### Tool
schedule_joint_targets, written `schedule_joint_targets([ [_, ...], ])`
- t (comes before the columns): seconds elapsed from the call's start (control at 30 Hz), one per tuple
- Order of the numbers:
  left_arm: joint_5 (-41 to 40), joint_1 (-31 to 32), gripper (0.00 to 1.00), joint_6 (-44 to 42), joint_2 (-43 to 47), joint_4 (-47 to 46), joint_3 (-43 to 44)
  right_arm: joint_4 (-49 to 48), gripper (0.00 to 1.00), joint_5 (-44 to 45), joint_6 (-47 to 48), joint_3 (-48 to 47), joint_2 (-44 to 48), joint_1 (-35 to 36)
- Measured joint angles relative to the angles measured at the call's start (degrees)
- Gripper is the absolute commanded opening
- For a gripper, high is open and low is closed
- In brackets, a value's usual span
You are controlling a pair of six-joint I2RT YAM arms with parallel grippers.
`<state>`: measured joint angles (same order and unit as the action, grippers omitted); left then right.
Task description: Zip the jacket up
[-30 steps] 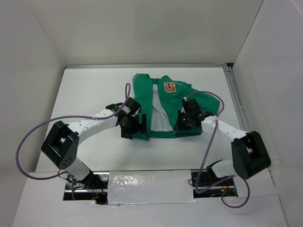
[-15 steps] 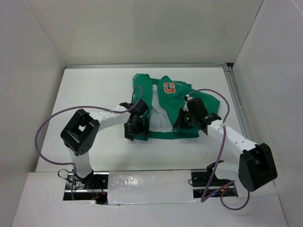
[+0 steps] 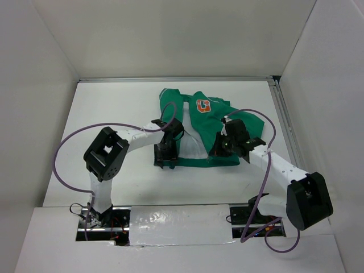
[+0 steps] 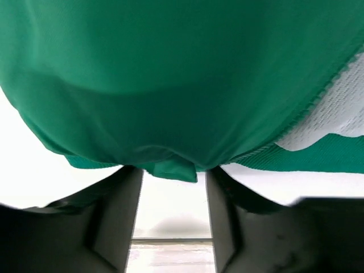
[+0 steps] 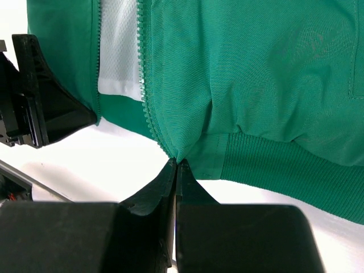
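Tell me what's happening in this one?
Two arms are working on a green jacket lying on the table. It is unzipped, with white lining showing between the front panels. The right gripper is shut on the bottom corner of one zipper edge. The left gripper is open at the other panel's lower edge, with fabric at its fingertips but not pinched. The zipper halves are not yet joined.

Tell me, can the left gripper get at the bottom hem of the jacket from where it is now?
Probably yes. The left gripper is open and the jacket hem lies right at the gap between its fingers, nothing in between. The right gripper pinches the other front edge, clear of it.
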<state>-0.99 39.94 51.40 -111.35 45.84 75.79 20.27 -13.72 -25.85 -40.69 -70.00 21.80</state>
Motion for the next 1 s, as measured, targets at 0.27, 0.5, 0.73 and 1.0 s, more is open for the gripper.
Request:
schedule_joint_targets([
  [0.27, 0.35, 0.02, 0.0, -0.39, -0.44, -0.48, 0.79, 0.48, 0.0, 0.24, 0.02, 0.31, 0.02, -0.72],
  [0.5, 0.7, 0.07, 0.0, -2.38, 3.87, -4.94, -3.87, -0.11, 0.0, -1.92, 0.24, 0.31, -0.13, -5.84],
  [0.73, 6.43, 0.17, 0.0, -7.43, 19.19, -10.19, -7.28, -2.99, 0.0, -12.13, 2.4, 0.72, 0.94, -7.61],
  [1.0, 15.04, 0.92, 0.0, -9.33, 34.45, -20.79, -7.26, -13.68, 0.0, -28.52, 0.87, 4.02, 6.82, -8.57],
])
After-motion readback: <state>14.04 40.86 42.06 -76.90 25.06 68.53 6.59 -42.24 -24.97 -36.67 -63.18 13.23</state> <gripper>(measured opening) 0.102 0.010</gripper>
